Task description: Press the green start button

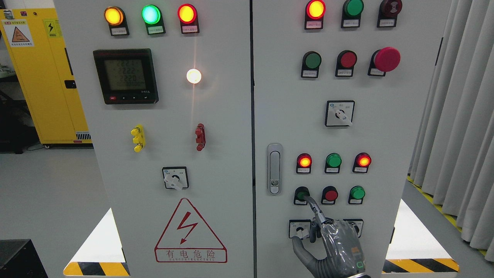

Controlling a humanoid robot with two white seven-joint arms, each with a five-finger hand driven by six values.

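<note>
**Index finger on the lower green button**

One hand (pixel 339 247) showed at about 5 o'clock in the head view, rising from the bottom edge right of the middle — the right hand. Its index finger (pixel 314 206) was stretched straight up and to the left, the tip touching the green start button (pixel 301 193), while the other fingers were curled in toward the palm and the thumb jutted left; it grasped nothing.

The button sat on the right-hand door (pixel 386 146) of a grey control cabinet, at the left end of a row of three: a red push button (pixel 330 194) just beside it at 3 o'clock, and a second green button (pixel 357 192) beyond that. Directly above, at 12 o'clock from the row, stood three indicator lamps — a lit red lamp (pixel 304 161), an unlit green lamp (pixel 333 160) and another lit red one (pixel 363 160). A metal door latch (pixel 274 168) lay near the pressed button at 10 o'clock. The knuckles partly covered a rotary selector switch (pixel 299 229) below the row.

Higher on the same door, a red mushroom stop button (pixel 387 59) stood at 1 o'clock from the hand. On the left door, a digital meter (pixel 125 75) showed rows of digits, and a red-bordered lightning warning triangle (pixel 190 231) sat at 9 o'clock from the hand.
</note>
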